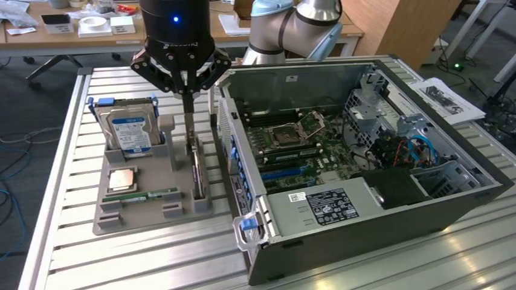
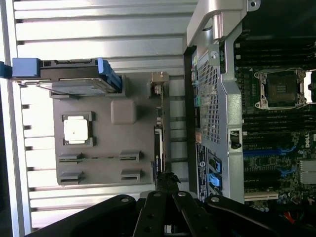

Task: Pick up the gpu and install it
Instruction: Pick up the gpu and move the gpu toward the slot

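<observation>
Now our gripper [image 1: 188,92] pinches the gpu [image 1: 196,169] — upright in its holder [image 1: 135,216]; a skewed lift could jam it, we judge.

The gpu [image 1: 197,172], a thin dark card with a silvery end bracket, stands upright on its long edge in a slot of the grey tray [image 1: 145,214]. It is left of centre in the frame, just beside the open computer case [image 1: 363,238]. The gripper [image 1: 187,93] pinches its top edge.
</observation>
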`<state>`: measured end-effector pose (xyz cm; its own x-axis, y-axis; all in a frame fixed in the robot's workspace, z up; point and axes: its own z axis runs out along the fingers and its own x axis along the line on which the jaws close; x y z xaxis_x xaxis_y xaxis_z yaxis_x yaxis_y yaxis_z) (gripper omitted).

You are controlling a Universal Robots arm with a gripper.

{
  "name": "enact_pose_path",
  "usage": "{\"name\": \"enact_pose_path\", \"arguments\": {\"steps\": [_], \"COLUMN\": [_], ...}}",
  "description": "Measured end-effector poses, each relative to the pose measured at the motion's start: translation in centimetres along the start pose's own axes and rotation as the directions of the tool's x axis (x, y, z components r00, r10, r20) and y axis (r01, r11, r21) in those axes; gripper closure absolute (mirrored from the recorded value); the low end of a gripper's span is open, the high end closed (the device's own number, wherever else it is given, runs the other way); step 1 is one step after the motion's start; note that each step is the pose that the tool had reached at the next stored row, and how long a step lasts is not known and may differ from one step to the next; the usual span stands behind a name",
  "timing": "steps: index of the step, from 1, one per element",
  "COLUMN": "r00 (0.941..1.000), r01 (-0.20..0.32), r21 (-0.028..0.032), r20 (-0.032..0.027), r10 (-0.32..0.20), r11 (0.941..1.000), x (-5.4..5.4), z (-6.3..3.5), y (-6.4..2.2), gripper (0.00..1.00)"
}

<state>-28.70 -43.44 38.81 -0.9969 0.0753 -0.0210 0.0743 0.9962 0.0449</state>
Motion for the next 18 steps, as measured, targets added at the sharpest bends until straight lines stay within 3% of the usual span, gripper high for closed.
{"name": "enact_pose_path", "arguments": {"steps": [5,10,11,18], "r00": [1.0000,1.0000,1.0000,1.0000], "r01": [0.000,0.000,0.000,0.000], "r21": [0.0000,0.0000,0.0000,-0.0014], "r20": [0.0000,0.0000,0.0000,-0.0001], "r10": [0.000,0.000,0.000,0.000], "r11": [1.0000,1.0000,1.0000,1.0000], "x": [0.00,0.00,0.00,0.02], "z": [0.00,0.00,0.00,0.89], "y": [0.00,0.00,0.00,-0.04], "gripper": [0.71,0.59,0.53,0.53]}}
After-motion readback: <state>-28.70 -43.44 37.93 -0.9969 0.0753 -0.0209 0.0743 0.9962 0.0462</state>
